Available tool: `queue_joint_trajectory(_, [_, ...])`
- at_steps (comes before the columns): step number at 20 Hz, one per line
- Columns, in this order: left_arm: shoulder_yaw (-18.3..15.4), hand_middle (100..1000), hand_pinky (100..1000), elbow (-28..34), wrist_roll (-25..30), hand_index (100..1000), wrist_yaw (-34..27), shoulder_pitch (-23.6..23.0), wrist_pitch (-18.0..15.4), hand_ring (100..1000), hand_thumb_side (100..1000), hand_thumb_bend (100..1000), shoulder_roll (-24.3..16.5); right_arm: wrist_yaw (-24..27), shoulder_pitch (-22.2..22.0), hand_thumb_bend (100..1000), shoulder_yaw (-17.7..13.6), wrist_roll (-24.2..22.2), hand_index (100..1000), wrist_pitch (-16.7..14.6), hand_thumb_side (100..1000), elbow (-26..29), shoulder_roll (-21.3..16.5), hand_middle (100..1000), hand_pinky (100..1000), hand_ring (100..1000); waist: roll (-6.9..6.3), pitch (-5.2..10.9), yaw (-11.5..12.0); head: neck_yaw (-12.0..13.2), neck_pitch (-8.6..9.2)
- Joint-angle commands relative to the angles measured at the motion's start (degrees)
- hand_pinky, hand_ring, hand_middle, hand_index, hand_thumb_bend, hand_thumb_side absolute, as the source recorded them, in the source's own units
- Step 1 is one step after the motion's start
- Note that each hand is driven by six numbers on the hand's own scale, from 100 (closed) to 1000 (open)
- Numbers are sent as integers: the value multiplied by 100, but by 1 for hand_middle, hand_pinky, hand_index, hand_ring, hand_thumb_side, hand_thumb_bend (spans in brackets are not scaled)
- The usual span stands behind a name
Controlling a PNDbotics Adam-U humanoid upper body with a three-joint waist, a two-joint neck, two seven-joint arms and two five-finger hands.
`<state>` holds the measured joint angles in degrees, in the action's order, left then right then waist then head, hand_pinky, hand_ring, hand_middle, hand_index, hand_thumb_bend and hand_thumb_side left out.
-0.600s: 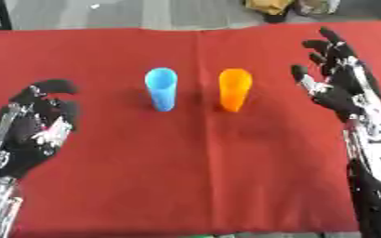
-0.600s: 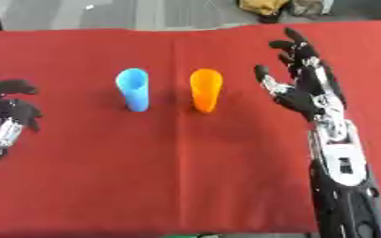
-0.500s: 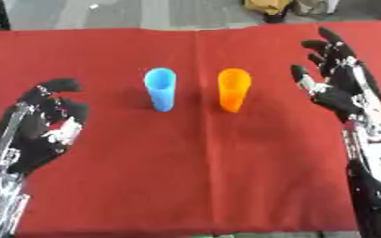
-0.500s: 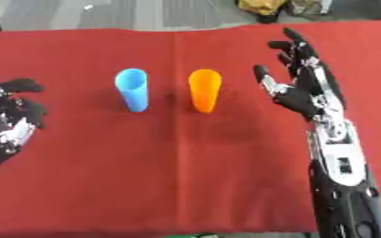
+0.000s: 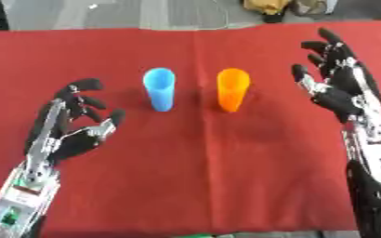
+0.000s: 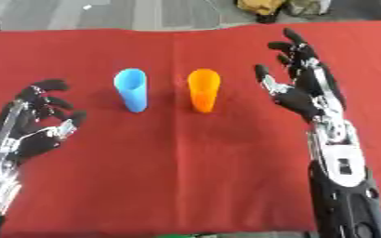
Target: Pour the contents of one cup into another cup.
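The blue cup (image 5: pixel 159 89) and the orange cup (image 5: pixel 233 89) stand side by side near the middle of the red-covered desk (image 5: pixel 193 186), close together but not touching, blue to the robot's left. Both are upright, long axes vertical, mouths pointing up toward the head camera; from this angle they lean slightly away in the view, and I cannot tell what, if anything, is inside either one. What has changed in the last half second is on the left — the left hand (image 5: pixel 76 123) has slid forward and inward from the lower-left corner, and now sits near the blue cup, still a gap short of it, fingers relaxed and lightly curved, thumb out, holding nothing. The cups themselves have not shifted. The right hand (image 5: pixel 340 88) has stayed where it was, well to the right of the orange cup, palm turned inward, fingers spread and straight — empty too. I'd judge this as the start of the reach: the left hand looks bound for the blue cup, and no grasp or pour has begun.
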<state>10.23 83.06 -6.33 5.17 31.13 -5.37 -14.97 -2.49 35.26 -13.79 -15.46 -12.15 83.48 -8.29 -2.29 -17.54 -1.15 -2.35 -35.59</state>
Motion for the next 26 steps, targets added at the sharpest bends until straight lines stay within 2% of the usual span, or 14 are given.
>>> queue_joint_trajectory(1, [39, 725, 475, -398, -162, 820, 120, 280, -69, 591, 249, 545, 23, 10, 67, 325, 20, -12, 984, 5, 172, 149, -30, 776, 1000, 1000, 21, 85, -15, 35, 61])
queue_joint_trajectory(9, [34, 726, 468, -1354, -303, 823, 175, 920, -314, 583, 262, 532, 161, 33, 82, 319, 49, -49, 984, -13, 176, 150, 18, 775, 1000, 1000, 73, 24, -111, 76, 140])
queue_joint_trajectory(16, [82, 724, 473, -1744, -161, 827, 141, 1379, -438, 581, 268, 536, 117, 49, 122, 315, 74, -74, 984, -31, 179, 154, 50, 774, 1000, 1000, 93, -58, -225, 131, 215])
queue_joint_trajectory(26, [115, 720, 464, -2139, 88, 827, 170, 1718, -445, 571, 284, 534, 104, 64, 166, 310, 103, -109, 985, -49, 184, 152, 84, 774, 1000, 1000, 105, -147, -336, 176, 280])
